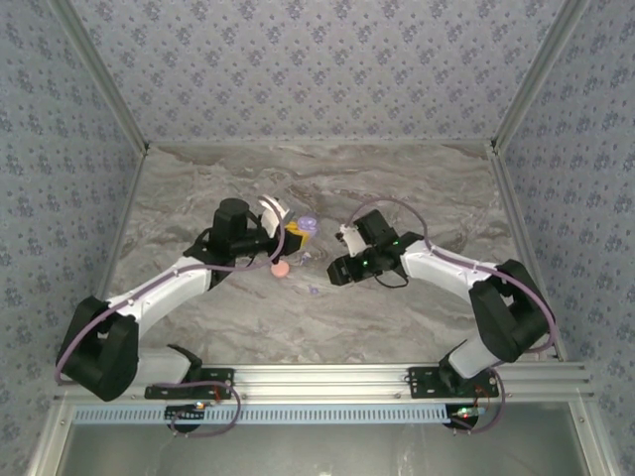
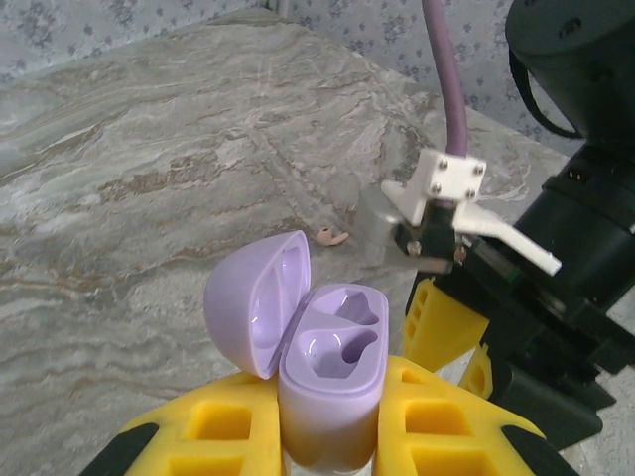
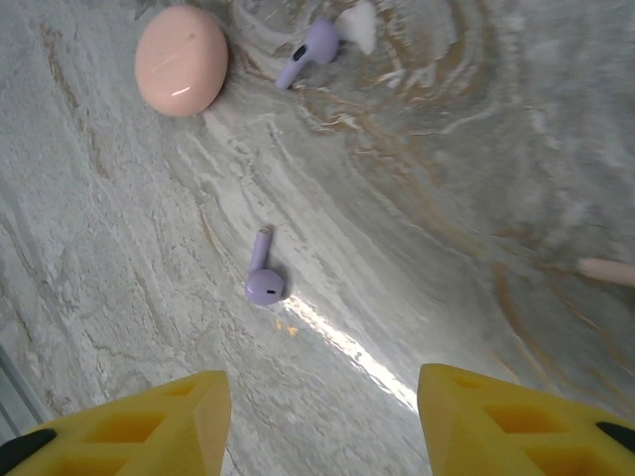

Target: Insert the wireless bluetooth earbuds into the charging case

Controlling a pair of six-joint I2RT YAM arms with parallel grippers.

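The lilac charging case [image 2: 327, 377] stands upright between my left gripper's [image 2: 327, 441] yellow fingers, which are shut on it. Its lid [image 2: 260, 302] hangs open to the left and both cavities are empty. From above, my left gripper [image 1: 295, 230] holds the case [image 1: 308, 225] mid-table. My right gripper [image 3: 322, 397] hovers open over the marble with nothing between its fingers. One lilac earbud [image 3: 264, 280] lies just ahead of it, and a second lilac earbud [image 3: 310, 52] lies farther off. A pinkish earbud [image 2: 330, 236] lies beyond the case.
A closed pink round case [image 3: 182, 59] sits on the table near the far lilac earbud, and from above the pink case [image 1: 281, 268] lies just in front of my left gripper. A pinkish stem [image 3: 605, 270] pokes in at the right edge. My right gripper [image 1: 339, 266] is close to the lilac case.
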